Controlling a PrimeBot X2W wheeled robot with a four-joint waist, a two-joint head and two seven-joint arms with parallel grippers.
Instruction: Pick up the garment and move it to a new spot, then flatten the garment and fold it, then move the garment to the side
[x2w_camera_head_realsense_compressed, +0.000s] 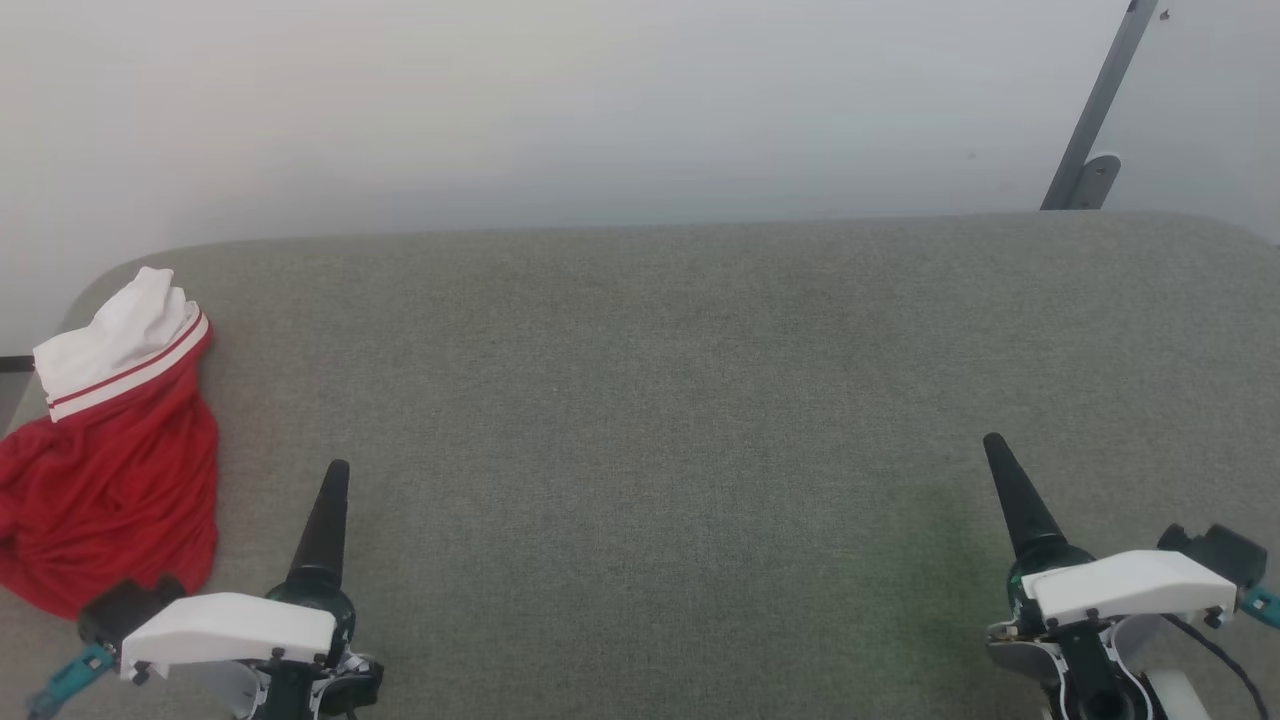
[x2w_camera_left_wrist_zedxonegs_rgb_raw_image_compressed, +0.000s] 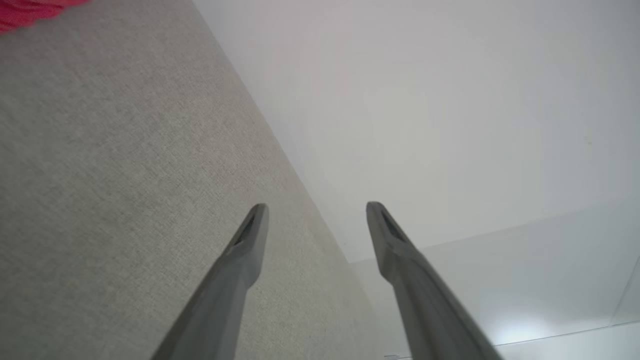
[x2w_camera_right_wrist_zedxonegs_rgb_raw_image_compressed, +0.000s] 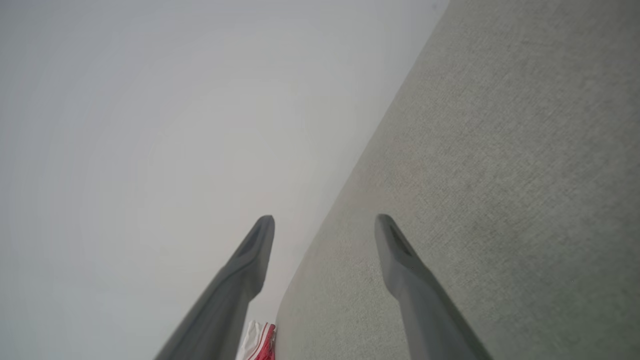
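**Desk:** Where is the garment lying on your screens?

**Me:** I am seeing the garment (x2w_camera_head_realsense_compressed: 110, 470) at the far left of the head view, from mid-height down toward the lower left. It is lying in a crumpled heap on the grey fabric surface (x2w_camera_head_realsense_compressed: 640, 400). The red body is bunching toward the bottom, and a white sleeve with red striping is pointing to the upper left, near the surface's rounded corner.

**Desk:** And the left arm?

**Me:** The left gripper (x2w_camera_head_realsense_compressed: 338, 470) is sitting at the lower left, just right of the heap. Its dark rear part is overlapping the red cloth's lower edge in the frame, and I cannot tell whether they are touching. In the left wrist view its jaws are standing wide apart with nothing between them, and a sliver of red is showing in the upper left corner.

**Desk:** Right arm?

**Me:** The right gripper (x2w_camera_head_realsense_compressed: 995, 445) is sitting at the lower right, well apart from the garment. In its wrist view the jaws are spreading wide and holding nothing, and a scrap of white-and-red cloth is peeking in at the bottom edge.

**Desk:** Anything else?

**Me:** A white wall (x2w_camera_head_realsense_compressed: 600, 100) is running across the top, and a grey metal bar (x2w_camera_head_realsense_compressed: 1095, 120) is leaning in the upper right corner
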